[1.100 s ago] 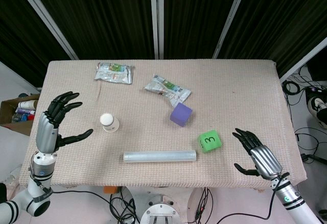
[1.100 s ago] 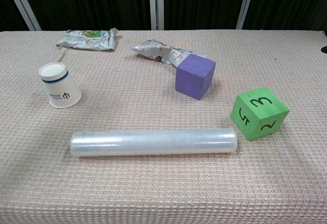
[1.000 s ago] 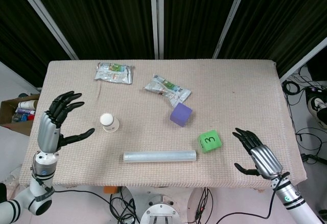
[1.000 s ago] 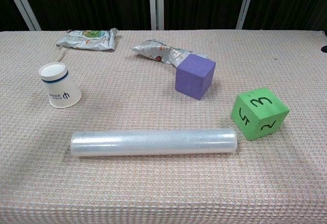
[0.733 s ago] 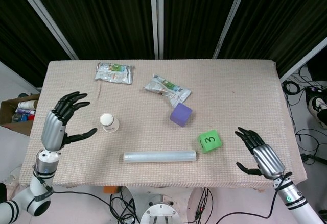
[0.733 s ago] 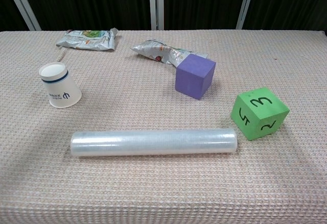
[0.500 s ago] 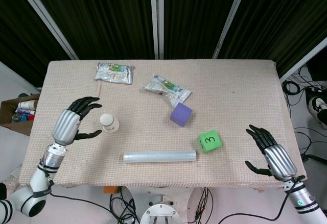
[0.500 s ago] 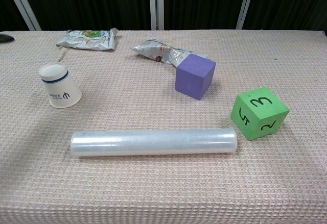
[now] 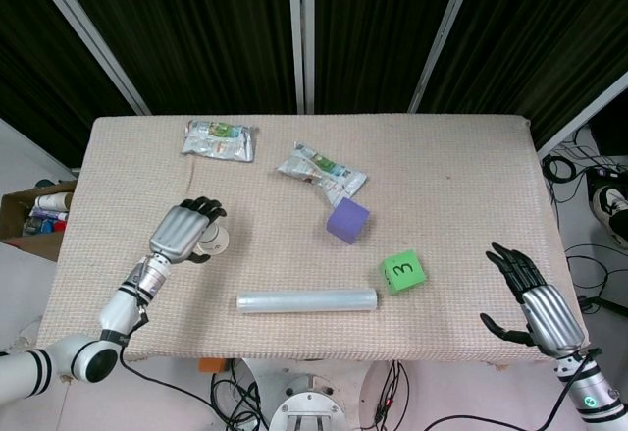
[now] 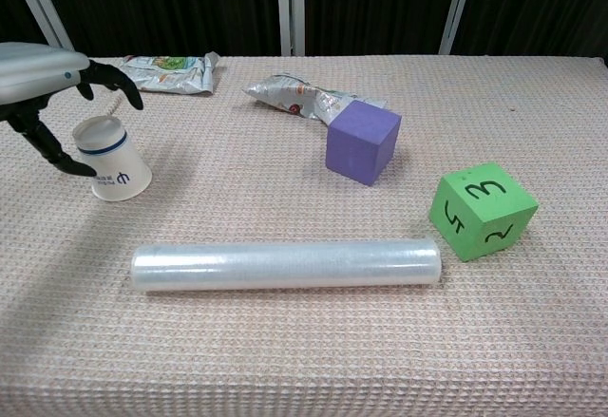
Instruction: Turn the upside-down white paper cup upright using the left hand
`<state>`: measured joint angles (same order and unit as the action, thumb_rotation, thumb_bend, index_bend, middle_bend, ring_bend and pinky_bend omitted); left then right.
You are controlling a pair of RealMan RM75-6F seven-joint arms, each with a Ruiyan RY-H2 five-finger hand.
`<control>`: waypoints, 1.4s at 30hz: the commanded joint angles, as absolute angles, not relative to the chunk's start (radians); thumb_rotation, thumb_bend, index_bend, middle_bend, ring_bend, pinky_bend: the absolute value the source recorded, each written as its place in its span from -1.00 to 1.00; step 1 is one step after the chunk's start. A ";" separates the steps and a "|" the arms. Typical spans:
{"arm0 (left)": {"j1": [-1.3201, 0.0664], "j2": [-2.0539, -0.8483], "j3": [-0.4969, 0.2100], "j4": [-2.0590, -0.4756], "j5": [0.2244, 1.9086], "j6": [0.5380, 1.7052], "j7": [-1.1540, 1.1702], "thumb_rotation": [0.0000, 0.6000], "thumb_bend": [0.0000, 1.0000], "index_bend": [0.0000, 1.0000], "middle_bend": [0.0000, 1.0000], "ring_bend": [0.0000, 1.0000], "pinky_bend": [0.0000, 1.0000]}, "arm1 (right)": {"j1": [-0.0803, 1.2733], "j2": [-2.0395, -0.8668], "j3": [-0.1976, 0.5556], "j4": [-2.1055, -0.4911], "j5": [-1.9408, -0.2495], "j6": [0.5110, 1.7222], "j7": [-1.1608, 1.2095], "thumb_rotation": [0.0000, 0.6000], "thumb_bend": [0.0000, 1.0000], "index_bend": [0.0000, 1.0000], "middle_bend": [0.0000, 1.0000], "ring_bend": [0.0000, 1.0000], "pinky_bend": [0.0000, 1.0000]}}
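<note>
The white paper cup (image 10: 112,160) stands upside down on the left of the table, a blue ring near its top. In the head view only its right edge (image 9: 221,242) shows beside my left hand (image 9: 184,232). That left hand (image 10: 43,70) arches over the cup, thumb (image 10: 46,146) low on the cup's left and fingers (image 10: 112,81) curved above and behind it. No finger plainly touches the cup. My right hand (image 9: 537,303) hovers off the table's front right corner, fingers spread, holding nothing.
A clear film roll (image 10: 285,264) lies across the front middle. A purple cube (image 10: 362,142) and a green die (image 10: 482,210) sit to the right. Two snack packets (image 9: 218,140) (image 9: 320,171) lie at the back. A cardboard box (image 9: 34,213) stands off the left edge.
My left hand has swung from the table's left edge rightward over the cup and tipped down around it. My right hand has drifted right and up. The cup has not moved.
</note>
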<state>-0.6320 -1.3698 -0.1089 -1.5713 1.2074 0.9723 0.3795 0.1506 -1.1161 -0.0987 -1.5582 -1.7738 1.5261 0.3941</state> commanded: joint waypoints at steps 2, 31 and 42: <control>-0.659 -1.383 -0.123 -1.583 1.130 0.955 0.444 1.00 -0.88 -0.41 -0.55 -0.65 -0.35 | 0.149 -1.123 -0.099 -1.546 -1.771 1.527 0.404 1.00 -0.54 -1.00 -0.98 -1.00 -1.00; -0.574 -1.560 -0.194 -1.323 1.335 1.153 -0.335 1.00 -0.79 0.16 0.23 0.23 0.60 | 0.144 -1.142 -0.096 -1.515 -1.757 1.522 0.439 1.00 -0.54 -1.00 -0.98 -1.00 -1.00; -0.594 -1.669 -0.105 -0.975 1.430 1.050 -0.644 1.00 -0.82 -0.17 -0.08 -0.26 -0.21 | 0.143 -1.130 -0.097 -1.538 -1.757 1.521 0.422 1.00 -0.54 -1.00 -0.98 -1.00 -1.00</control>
